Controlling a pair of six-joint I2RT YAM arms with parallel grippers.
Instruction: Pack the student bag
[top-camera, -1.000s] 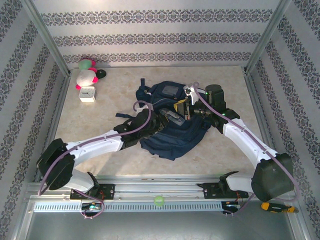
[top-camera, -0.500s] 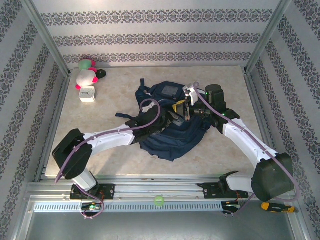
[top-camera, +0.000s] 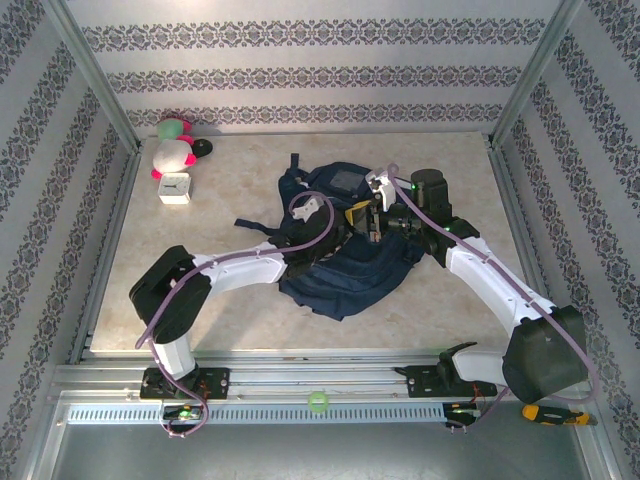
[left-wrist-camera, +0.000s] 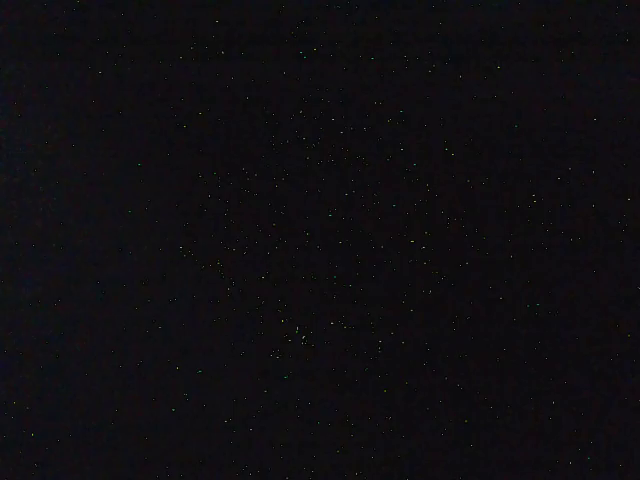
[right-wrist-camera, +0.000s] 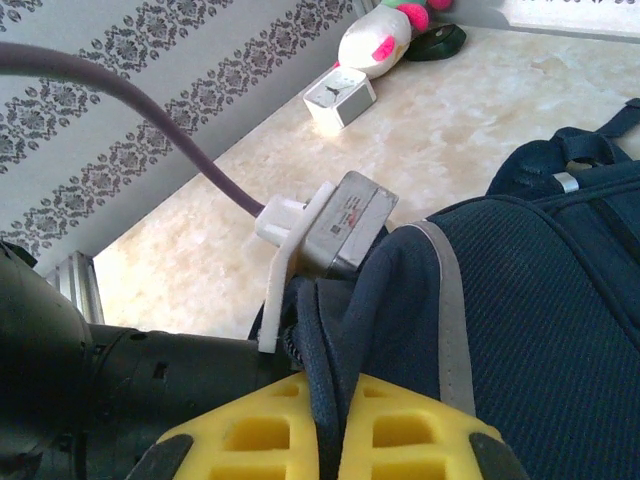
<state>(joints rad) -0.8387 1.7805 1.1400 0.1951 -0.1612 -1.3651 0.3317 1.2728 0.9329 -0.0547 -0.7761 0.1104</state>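
Around the middle of the surface, a little toward its right edge, lies the bag, navy and crumpled, its square front patch turned to the far edge and a dark strap trailing off toward the left edge. The right arm comes in from the near-right corner. The right hand is clenched on the rim of the bag's opening, with a fold of navy fabric pinched between the yellow fingers. The left arm reaches across from the near-left corner, and its wrist camera, a small grey box on a white bracket with a purple cable, sits right at the mouth of the bag, touching the fabric. The left hand is sunk inside the bag, clenched, but I cannot tell whether it grasps anything. At the far-left corner stands a pink, white and green plush, with a white clock just beside it on its near side, both well apart from the bag.
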